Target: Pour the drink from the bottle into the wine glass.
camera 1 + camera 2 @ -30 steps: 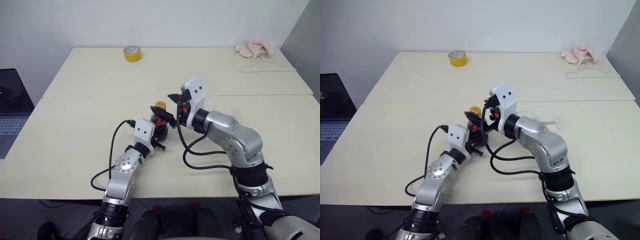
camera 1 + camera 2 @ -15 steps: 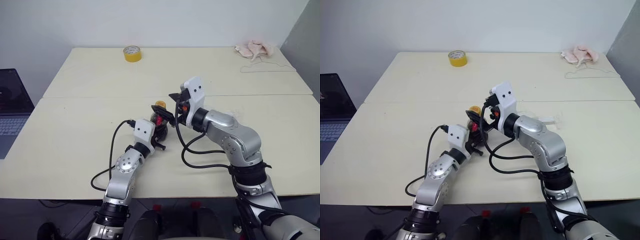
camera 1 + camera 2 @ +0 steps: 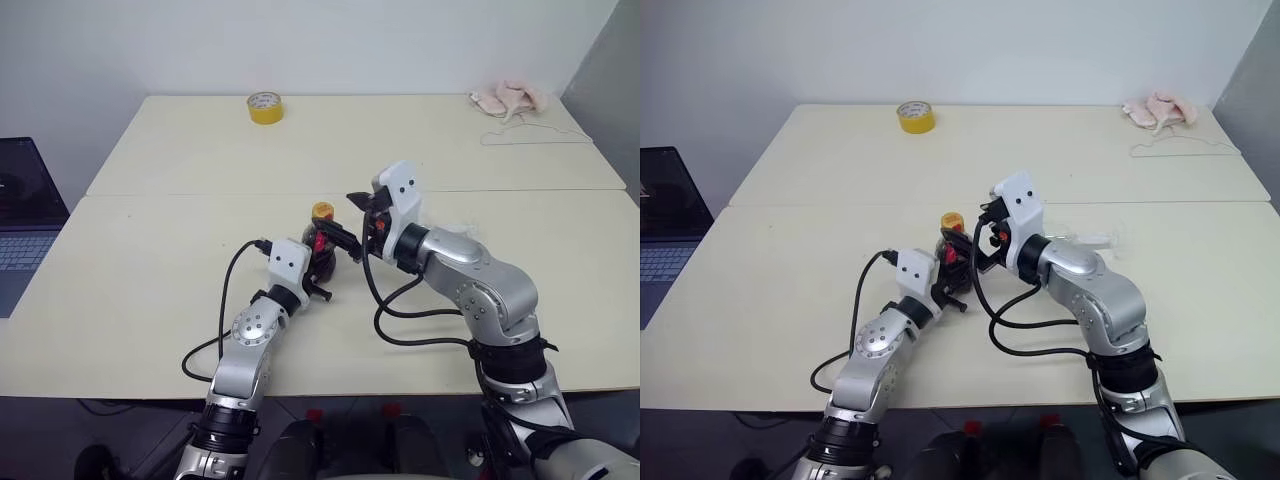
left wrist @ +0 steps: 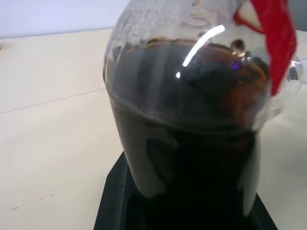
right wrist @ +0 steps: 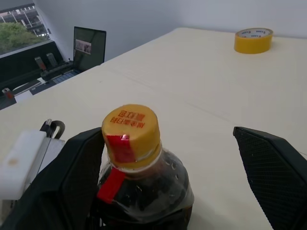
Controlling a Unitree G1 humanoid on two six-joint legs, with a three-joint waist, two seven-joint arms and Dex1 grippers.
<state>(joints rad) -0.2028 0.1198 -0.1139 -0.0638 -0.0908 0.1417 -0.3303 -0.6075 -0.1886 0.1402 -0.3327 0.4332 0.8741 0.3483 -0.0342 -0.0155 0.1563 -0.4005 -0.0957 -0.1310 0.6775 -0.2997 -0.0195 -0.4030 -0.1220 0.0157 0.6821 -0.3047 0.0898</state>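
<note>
**Bottle held, cap on, pouring not begun**

Nearest to the robot, the left tool [image 3: 318, 268] is closed tight on the lower body of the bottle [image 3: 321, 247], which stands upright near the middle of the table [image 3: 150, 300]. In the left wrist view the drink [image 4: 192, 143] fills the bottle up to its shoulder, so I judge that nothing is poured out.

Just beyond, the right tool [image 5: 168, 182] has its two fingers spread wide, one on each side of the bottle neck, and it holds nothing. The cap [image 5: 131, 129] is on the bottle, between these fingers and not touched by them.

To the right of the right arm there is a faint clear shape on the table, possibly the glass [image 3: 1095, 238] lying down, but the view is too poor to be sure.

Far back on the table lie a tape roll [image 3: 264, 106], a pink cloth [image 3: 510, 98] and a wire hanger [image 3: 535, 134]. A laptop [image 3: 22, 205] stands off the left edge.

Progress: only the hold on the bottle is done. Opening the cap, bringing the bottle to the glass and pouring are all left.

Count: one bottle, one cap, two tools, one tape roll, one cloth, one hanger, one laptop, perhaps one glass.
</note>
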